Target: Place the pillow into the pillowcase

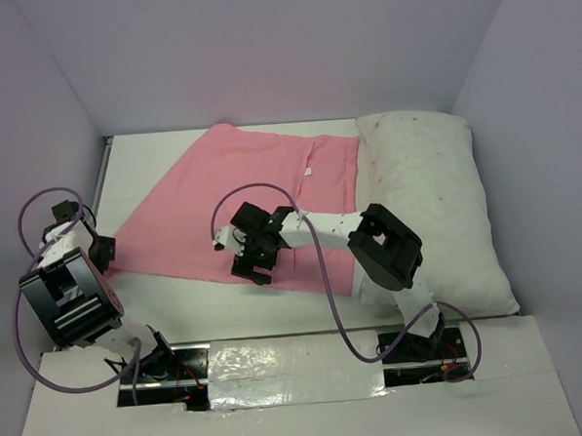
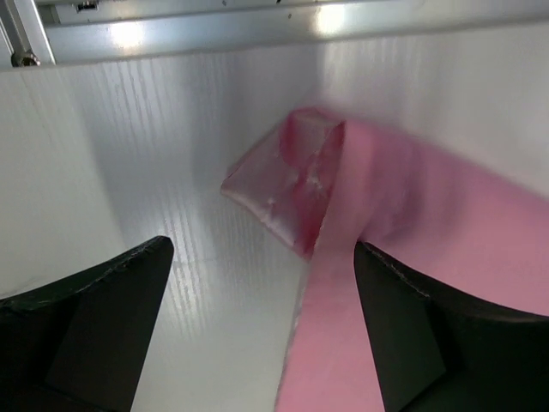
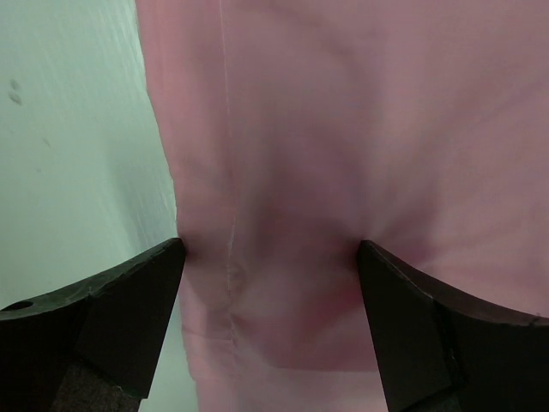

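Note:
The pink pillowcase (image 1: 241, 196) lies spread flat on the table, its left corner near my left gripper (image 1: 104, 253). The white pillow (image 1: 432, 206) lies along the pillowcase's right side, next to its right edge. In the left wrist view my left gripper (image 2: 263, 249) is open, low over the table, with the pillowcase's edge (image 2: 343, 343) running between its fingers and a folded-over shiny corner (image 2: 283, 193) just ahead. My right gripper (image 1: 255, 267) reaches left over the pillowcase's near edge. In the right wrist view my right gripper (image 3: 270, 249) is open, both fingertips down on the pillowcase (image 3: 343, 129) beside a stitched hem (image 3: 228, 275).
White walls (image 1: 263, 53) close in the table on three sides. A raised white ledge with silver tape (image 1: 279, 360) runs along the near edge at the arm bases. The right arm's forearm (image 1: 380, 243) lies across the pillow's left edge. Purple cables (image 1: 323, 275) loop from both arms.

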`<state>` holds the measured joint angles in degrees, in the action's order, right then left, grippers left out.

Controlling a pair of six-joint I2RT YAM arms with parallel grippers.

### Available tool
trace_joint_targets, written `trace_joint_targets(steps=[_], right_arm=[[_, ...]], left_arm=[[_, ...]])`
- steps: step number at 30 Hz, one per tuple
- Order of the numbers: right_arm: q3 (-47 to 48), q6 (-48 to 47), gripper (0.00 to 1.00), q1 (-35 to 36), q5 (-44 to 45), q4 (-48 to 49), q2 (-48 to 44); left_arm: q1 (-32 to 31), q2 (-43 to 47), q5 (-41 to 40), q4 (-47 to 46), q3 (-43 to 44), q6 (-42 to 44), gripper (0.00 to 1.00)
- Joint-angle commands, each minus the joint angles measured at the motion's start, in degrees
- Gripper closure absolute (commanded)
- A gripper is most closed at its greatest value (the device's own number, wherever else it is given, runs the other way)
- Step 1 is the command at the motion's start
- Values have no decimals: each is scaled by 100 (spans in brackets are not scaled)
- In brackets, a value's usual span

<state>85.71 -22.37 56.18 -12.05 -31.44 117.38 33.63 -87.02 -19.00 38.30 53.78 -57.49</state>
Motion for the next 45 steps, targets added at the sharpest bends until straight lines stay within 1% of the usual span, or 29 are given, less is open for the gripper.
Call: trace_joint_targets(steps=[1, 5, 6, 7, 9, 11, 12, 14, 15, 16, 17, 19, 20, 22, 23, 24, 26, 27, 29, 30, 32, 37, 39, 40, 41, 42, 43, 44, 45], right_arm=[[-274, -312, 11, -11, -95, 103, -224], [-441, -391, 9, -37, 36, -11, -330], [-598, -339, 8, -37, 63, 15, -391], [-695, -295, 8, -63, 124, 59, -435], [-967, -120, 8, -90, 212, 190, -549], [-1144, 56, 8, -160, 291, 278, -812], [-1362, 257, 8, -178, 274, 331, -944], [-1661, 469, 7, -239, 361, 559, -1436], [-1959, 644, 7, -257, 440, 621, -1611], [-2092, 759, 7, -274, 545, 691, -1944], [-2215, 874, 6, -309, 607, 718, -2086], [-2532, 1278, 6, -459, 616, 675, -2333], [-2655, 1436, 6, -503, 634, 587, -2551], [-3059, 1875, 6, -600, 782, 508, -2807], [-3182, 2007, 6, -626, 853, 333, -3035], [-3349, 2296, 3, -687, 950, 279, -3150], [-3429, 2771, 4, -758, 732, 183, -3335], [-3447, 2930, 4, -758, 792, 121, -3353], [-3386, 3194, 4, -767, 854, -133, -3187], [-3412, 3299, 4, -767, 1054, -160, -2995], [-3438, 3484, 5, -776, 1100, -248, -2809], [-3333, 3407, 5, -767, 1188, -170, -2308], [-3333, 3353, 8, -749, 1188, -47, -2133], [-3324, 3301, 12, -740, 1170, 23, -1923], [-3289, 3283, 26, -732, 1196, 50, -1808], [-3202, 3309, 39, -723, 1449, 16, -1694], [-2897, 3335, 54, -714, 1669, -168, -1501], [-2737, 3370, 84, -740, 2324, -248, -1464], [-2553, 3380, 99, -793, 2670, -292, -1490]], left_arm=[[30, -60, -472, -130, 370, -350, 1], [-31, -385, -621, -306, 773, -333, 1], [-58, -629, -753, -245, 861, -333, 1], [-67, -762, -771, -166, 1028, -359, 1], [-207, -1078, -710, -270, 1082, -219, 1], [-426, -1290, -762, -201, 1170, -236, 1], [-505, -1456, -919, -122, 1179, -262, 1], [-594, -1633, -1008, -51, 1223, -350, 1], [-603, -1677, -957, -121, 1231, -315, 1], [-603, -1712, -930, -121, 1240, -306, 2], [-629, -1774, -938, -95, 1258, -350, 4], [-717, -1835, -1026, -104, 1301, -341, 11], [-743, -1905, -1078, -52, 1319, -394, 25], [-752, -1932, -1079, -51, 1320, -385, 41], [-761, -1924, -1044, -42, 1293, -403, 64], [-770, -1906, -974, -95, 1223, -420, 100], [-787, -1801, -965, -112, 1179, -429, 100], [-787, -1757, -956, -147, 1170, -403, 100], [-840, -1617, -999, -113, 1196, -420, 100], [-858, -1564, -1026, -95, 1257, -429, 100], [-919, -1432, -1122, 71, 1363, -456, 100], [-946, -1273, -1140, 300, 1714, -377, 100], [-946, -1264, -1202, 423, 1873, -350, 100], [-946, -1238, -1202, 450, 1925, -307, 100], [-954, -1212, -1193, 450, 1995, -271, 100], [-963, -1186, -1150, 406, 2031, -254, 100], [-972, -1098, -1132, 354, 2057, -166, 100], [-989, -1045, -1114, 266, 2179, -87, 100], [-1033, -1010, -975, 143, 2302, -34, 100]])
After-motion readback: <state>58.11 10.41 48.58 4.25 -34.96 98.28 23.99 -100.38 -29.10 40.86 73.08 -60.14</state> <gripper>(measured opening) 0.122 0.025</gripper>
